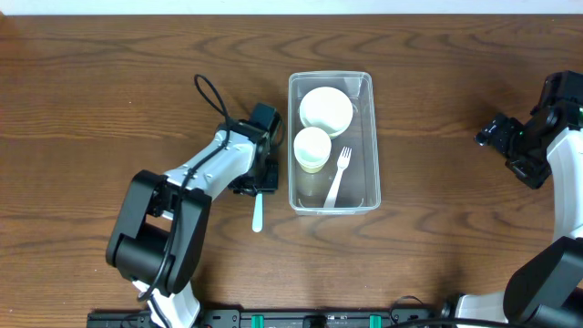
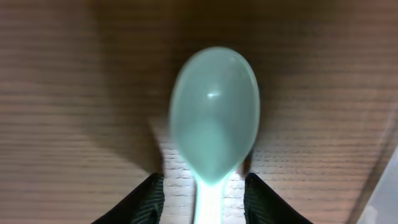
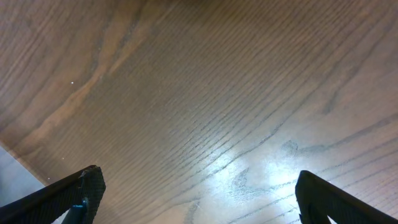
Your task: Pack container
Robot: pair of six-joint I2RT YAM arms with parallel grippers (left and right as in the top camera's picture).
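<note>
The clear container [image 1: 361, 187] stands in the middle of the table. It holds a white bowl [image 1: 325, 107], a pale cup [image 1: 312, 148] and a white fork [image 1: 339, 175]. A pale green spoon [image 1: 258, 214] lies on the wood just left of the container. In the left wrist view the spoon [image 2: 214, 115] fills the centre, bowl away from the camera. My left gripper [image 1: 261, 182] [image 2: 204, 180] is down over the spoon's handle, jaws open, with a gap on each side of the handle. My right gripper [image 1: 487, 135] [image 3: 199, 180] stands wide open over bare wood at the far right.
A black cable [image 1: 211, 96] loops from the left arm over the table behind it. The table's far edge [image 1: 291, 14] runs along the top of the overhead view. A pale strip past the table edge [image 3: 15, 177] shows in the right wrist view.
</note>
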